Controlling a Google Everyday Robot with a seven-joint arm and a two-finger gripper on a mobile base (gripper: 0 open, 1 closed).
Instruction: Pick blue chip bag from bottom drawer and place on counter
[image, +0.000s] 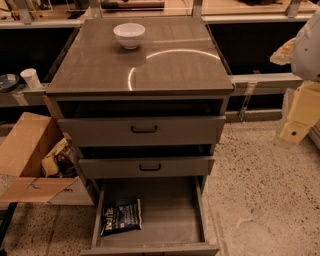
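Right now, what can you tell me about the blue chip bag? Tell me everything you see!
The blue chip bag is a small, crinkly, dark blue packet that looks like shiny foil, with white lettering and pale patches. It lies flat on the grey floor of the open bottom drawer, in the front left part, close to the left wall. Nothing else touches it. The pincer hangs far off at the right edge of the view.

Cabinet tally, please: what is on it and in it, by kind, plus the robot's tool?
Drawers: 3 (upper drawer, middle drawer, bottom drawer pulled open)
Bowls: 1 (white bowl on the counter)
Chip bags: 1 (blue chip bag on the bottom drawer's floor)
Tools: 1 (tool at the right edge, away from the cabinet)
Total: 6
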